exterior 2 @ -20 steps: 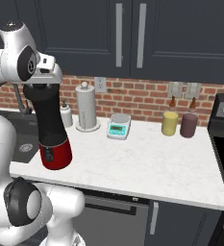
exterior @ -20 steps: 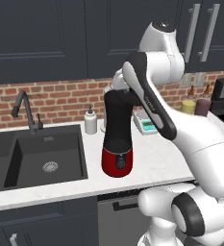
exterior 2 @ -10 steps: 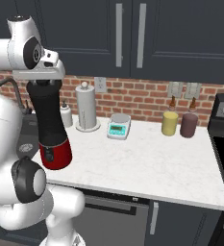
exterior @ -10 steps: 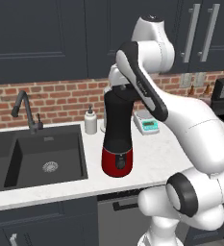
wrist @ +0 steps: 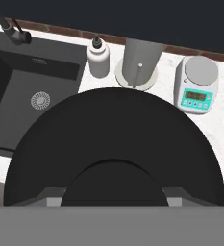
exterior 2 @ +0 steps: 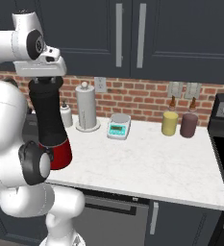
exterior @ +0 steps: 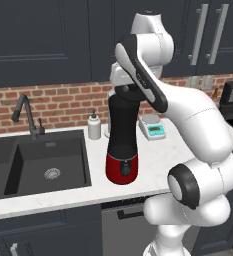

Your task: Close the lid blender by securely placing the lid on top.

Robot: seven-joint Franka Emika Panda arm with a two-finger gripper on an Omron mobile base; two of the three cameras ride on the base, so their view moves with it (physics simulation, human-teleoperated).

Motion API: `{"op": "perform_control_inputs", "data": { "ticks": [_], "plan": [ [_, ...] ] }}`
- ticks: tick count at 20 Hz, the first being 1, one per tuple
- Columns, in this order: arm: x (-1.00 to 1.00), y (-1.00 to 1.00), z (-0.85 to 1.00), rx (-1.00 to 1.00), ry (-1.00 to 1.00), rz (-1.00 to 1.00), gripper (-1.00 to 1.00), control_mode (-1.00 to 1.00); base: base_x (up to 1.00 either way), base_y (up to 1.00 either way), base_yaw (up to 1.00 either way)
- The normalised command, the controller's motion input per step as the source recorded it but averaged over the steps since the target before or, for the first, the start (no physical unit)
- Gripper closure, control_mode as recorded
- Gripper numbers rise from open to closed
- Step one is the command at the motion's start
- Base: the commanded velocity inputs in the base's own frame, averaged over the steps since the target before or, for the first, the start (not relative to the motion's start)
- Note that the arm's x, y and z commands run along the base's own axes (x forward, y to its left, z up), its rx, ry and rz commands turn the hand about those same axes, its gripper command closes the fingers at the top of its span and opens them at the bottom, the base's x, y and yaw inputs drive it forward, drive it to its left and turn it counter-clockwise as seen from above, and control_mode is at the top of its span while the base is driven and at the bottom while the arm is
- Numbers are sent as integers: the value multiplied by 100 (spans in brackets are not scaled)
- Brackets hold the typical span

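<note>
Blender [exterior: 122, 145] standing on the white counter [exterior 2: 147, 163], right beside the sink [exterior: 43, 162]. Gripper [exterior: 126, 90] parked straight over the jar's top, pinching the lid [wrist: 114, 153], which looks level with the jar's mouth; can't tell if fully seated. Soap bottle [wrist: 98, 59], paper towel holder [exterior 2: 86, 108] and scale [wrist: 196, 91] lined up behind.
</note>
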Motion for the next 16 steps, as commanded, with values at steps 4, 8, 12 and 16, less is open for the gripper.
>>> {"op": "perform_control_inputs", "data": {
  "ticks": [4,8,12,16],
  "plan": [
    [-6,6,-5,-2,0,-1,100,-100,0,0,0],
    [-1,0,-8,0,0,0,100,-100,0,0,0],
    [0,0,-2,0,0,0,100,-100,0,0,0],
    [0,2,0,0,0,0,100,-100,0,0,0]
  ]
}}
